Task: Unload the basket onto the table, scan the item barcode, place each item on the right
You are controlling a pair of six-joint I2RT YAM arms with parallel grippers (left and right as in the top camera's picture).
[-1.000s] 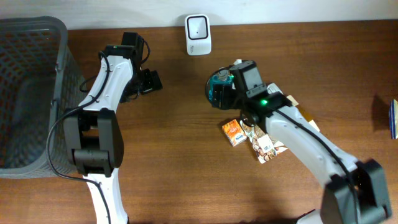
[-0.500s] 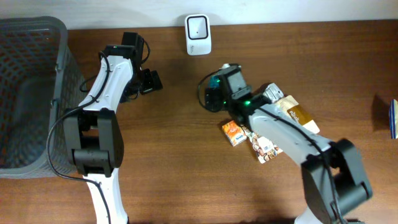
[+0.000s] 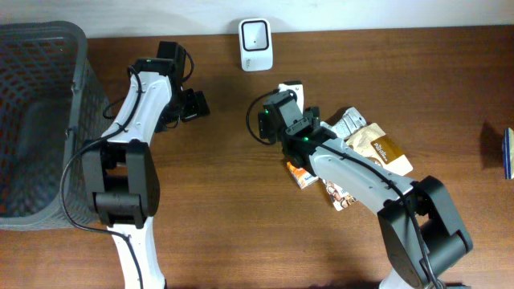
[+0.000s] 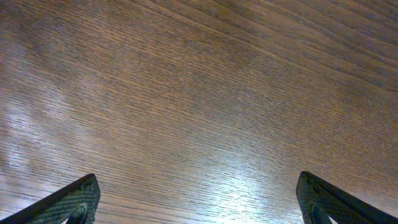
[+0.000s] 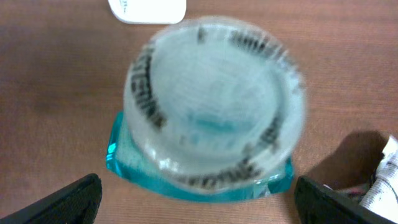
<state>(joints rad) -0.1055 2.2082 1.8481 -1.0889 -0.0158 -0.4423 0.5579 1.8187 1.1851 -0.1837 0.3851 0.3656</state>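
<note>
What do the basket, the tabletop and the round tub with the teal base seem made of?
Basket: probably grey plastic, matte, with a moulded lattice wall. Tabletop: wood or wood-look laminate, brown grain with a soft sheen. Tub: seemingly frosted plastic with dark lettering over a translucent teal base; the view is blurred, so glass is possible.

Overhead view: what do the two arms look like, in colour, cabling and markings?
Both arms have white link shells and black joint housings. A black cable loops beside the left arm; a green light glows on the right arm. The left gripper and right gripper are black, with tapered fingers.
</note>
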